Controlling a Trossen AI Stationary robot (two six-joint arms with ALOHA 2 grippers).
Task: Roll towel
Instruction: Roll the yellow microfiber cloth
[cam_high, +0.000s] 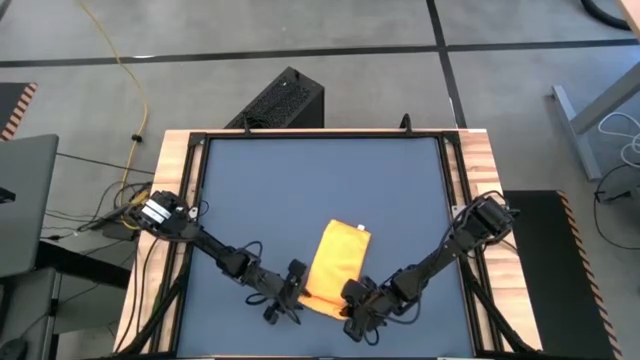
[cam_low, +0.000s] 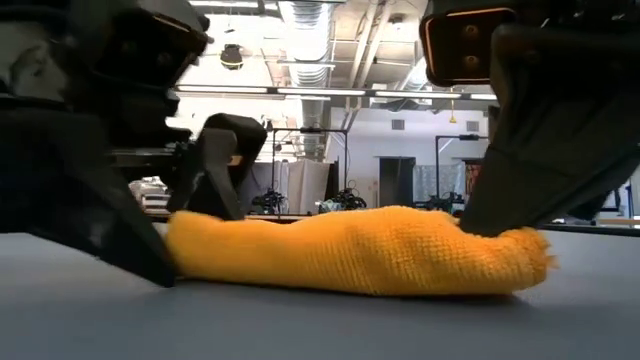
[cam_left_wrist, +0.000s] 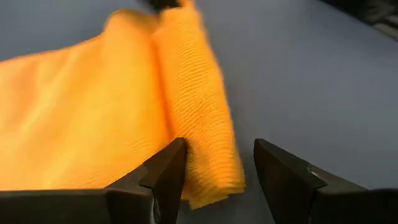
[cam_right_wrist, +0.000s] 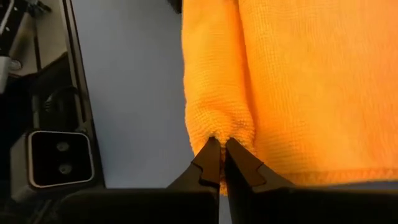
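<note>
Nearby, towel (cam_high: 337, 262) roll pinched by right hand (cam_right_wrist: 222, 163), left hand (cam_left_wrist: 214, 171) wide around its other end.

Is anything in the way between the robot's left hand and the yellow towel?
Nothing visible. The left hand is open right at the rolled end of the towel, with only bare mat around. The right hand already pinches the other end.

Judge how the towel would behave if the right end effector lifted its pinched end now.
The towel would likely sag: it lies slumped in soft folds. The started roll would probably loosen, since the left end effector stands open around its end. The right end effector likely keeps hold, since the weave looks grippy.
</note>
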